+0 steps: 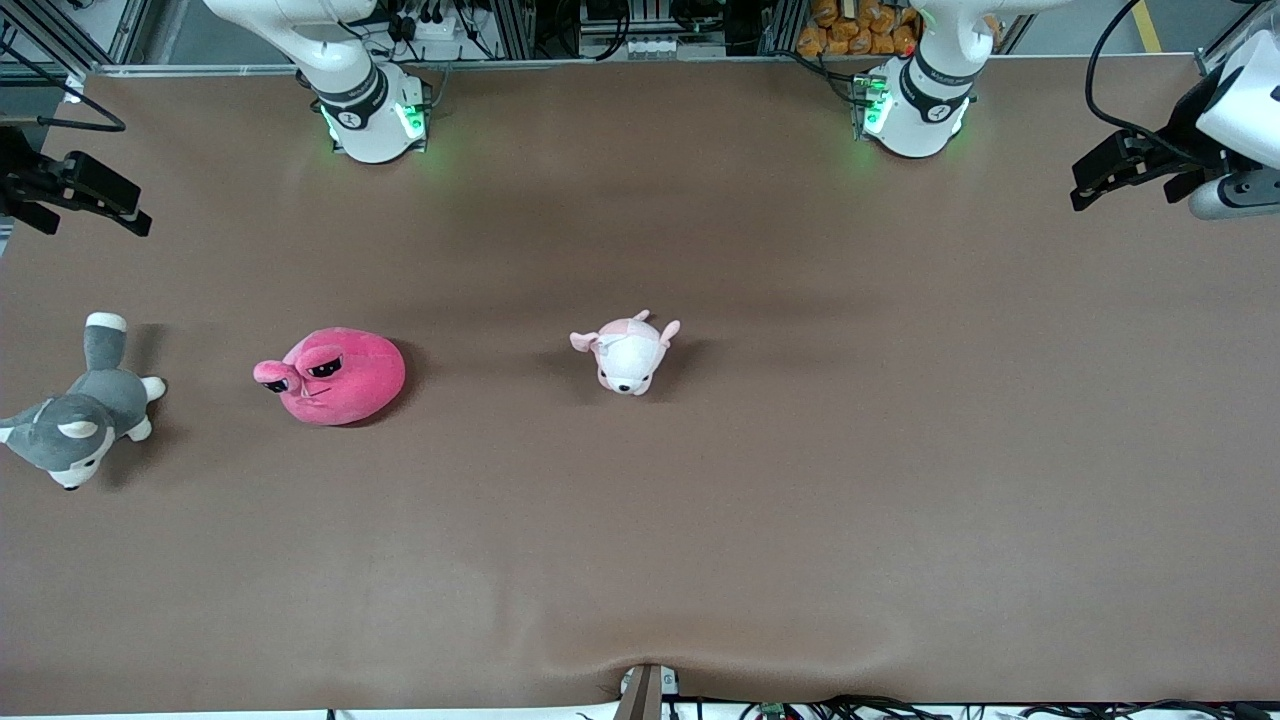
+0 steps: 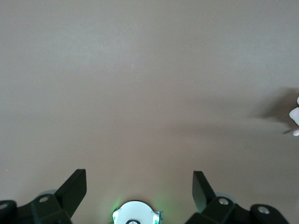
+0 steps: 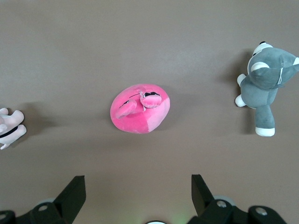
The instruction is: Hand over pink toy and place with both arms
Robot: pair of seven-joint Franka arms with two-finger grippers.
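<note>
Brown table [image 1: 700, 560] held three plush toys — one pink toy [image 1: 333, 376] toward the right arm's end, untouched. Two arms waited: right gripper [image 3: 135, 191] over that end's edge, left gripper [image 2: 139, 189] over its own end's edge, both with fingers apart.

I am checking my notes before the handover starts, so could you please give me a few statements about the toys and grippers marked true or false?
1. The pink toy lies between the husky plush and the puppy plush. True.
2. The right gripper holds the pink toy. False: it is open and empty, up over the right arm's end of the table.
3. The left gripper is open. True.
4. The puppy plush touches the pink toy. False: bare table separates them.
</note>
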